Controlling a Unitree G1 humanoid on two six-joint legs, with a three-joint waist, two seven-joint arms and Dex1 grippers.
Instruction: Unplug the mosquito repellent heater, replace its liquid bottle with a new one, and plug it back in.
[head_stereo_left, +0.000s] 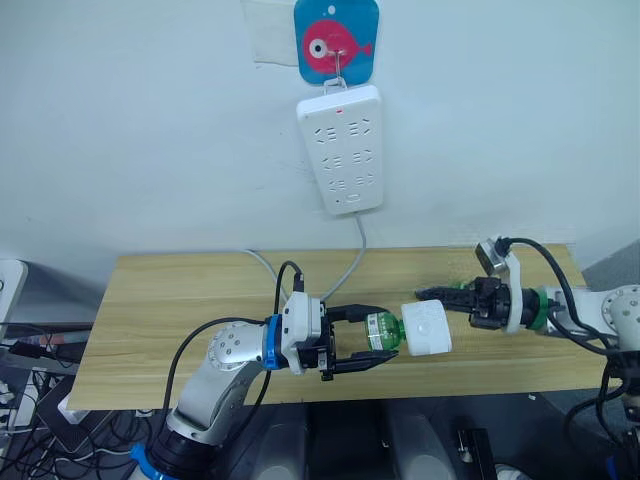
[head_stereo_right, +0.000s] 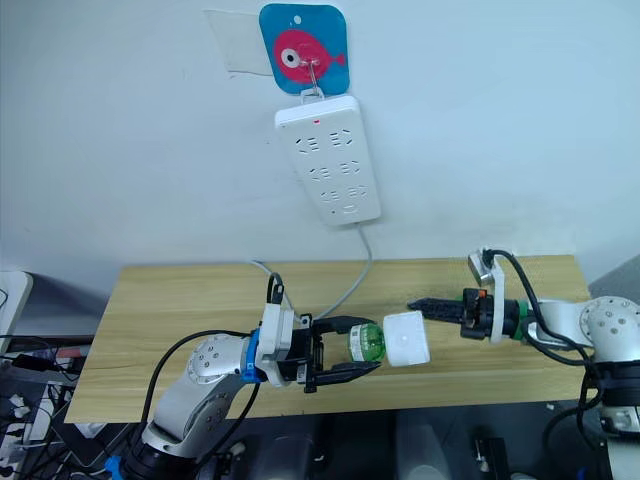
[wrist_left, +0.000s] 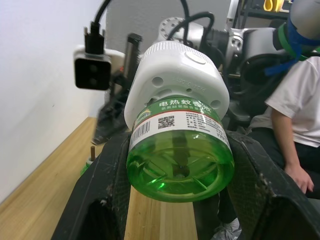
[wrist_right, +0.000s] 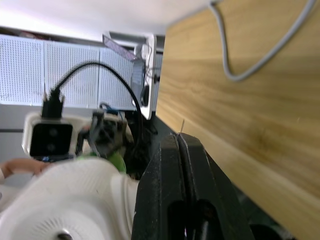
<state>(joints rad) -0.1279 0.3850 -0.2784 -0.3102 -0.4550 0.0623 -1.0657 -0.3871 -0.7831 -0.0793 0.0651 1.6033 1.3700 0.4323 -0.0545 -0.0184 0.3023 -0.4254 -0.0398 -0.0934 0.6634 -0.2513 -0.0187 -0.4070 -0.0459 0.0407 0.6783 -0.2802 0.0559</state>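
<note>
1. Left eye view: the left gripper (head_stereo_left: 362, 340) is clamping the green liquid bottle (head_stereo_left: 382, 333), which is seated in the mosquito repellent heater (head_stereo_left: 427, 329); the pair is being held over the front part of the wooden table (head_stereo_left: 160, 310), unplugged and well below the power strip (head_stereo_left: 341, 148) on the wall. The right gripper (head_stereo_left: 428, 293) is pointing at the heater's far side, fingers pressed together, tips just beside the white body.

2. Right eye view: same arrangement; the right gripper appears to be holding nothing.

3. Left wrist view: both black fingers (wrist_left: 102, 195) are bearing on the bottle's sides, heater mounted ahead. A person (wrist_left: 295, 115) is sitting beyond the right arm.

4. Right wrist view: the fingers are lying shut, the heater close by and to one side of them.

5. Judgement: the bottle is probably being separated from the heater. The right gripper should open, take the white body squarely, then twist while the left keeps the bottle from turning; a glancing grip risks slipping.
</note>
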